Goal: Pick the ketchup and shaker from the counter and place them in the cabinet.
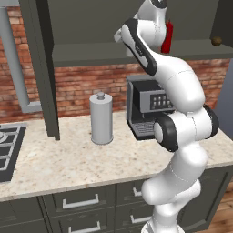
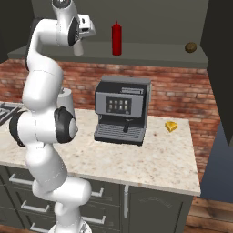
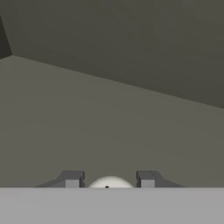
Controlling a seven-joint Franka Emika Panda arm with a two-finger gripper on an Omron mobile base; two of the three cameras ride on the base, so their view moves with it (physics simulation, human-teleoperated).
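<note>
**Desk:** Reaching up into the cabinet (image 2: 150,57), by the look of the right base view. Gripping what?

**Photographer:** Clamped on the shaker (image 3: 110,183). Looking along the gripper (image 3: 110,180) in the hand view, finding a pale rounded cap wedged between the 2 dark fingertips (image 3: 72,179), pressed in close on either side. Closed around it, then, with the cabinet's flat grey-green floor and back wall spread out ahead.

**Desk:** Resting on the shelf or hanging above it?

**Photographer:** Impossible to tell; hidden below the cap.

**Desk:** And placing the ketchup (image 2: 117,38) where?

**Photographer:** Standing upright on the same shelf, nozzle up, just beside the hand towards the round brown item lying there, apart from the gripper. Glimpsed from the left base view only as a red sliver behind the white forearm.

**Desk:** Listing anything on the counter (image 1: 68,164)?

**Photographer:** Noting 1 tall grey lidded canister (image 1: 101,119) upright near the cabinet's side panel, 1 black and silver coffee machine (image 2: 122,109) against the brick wall, and 1 small yellow item (image 2: 171,126) near the machine, on the round brown item's side. Catching the edge of a dark cooktop (image 1: 9,145) at the far end too, and dark drawers (image 1: 79,200) with silver bar handles underneath.

**Desk:** Describing the arm's pose?

**Photographer:** Rising from the base in front of the drawers, bent at the elbow, wrist level with the shelf.
</note>
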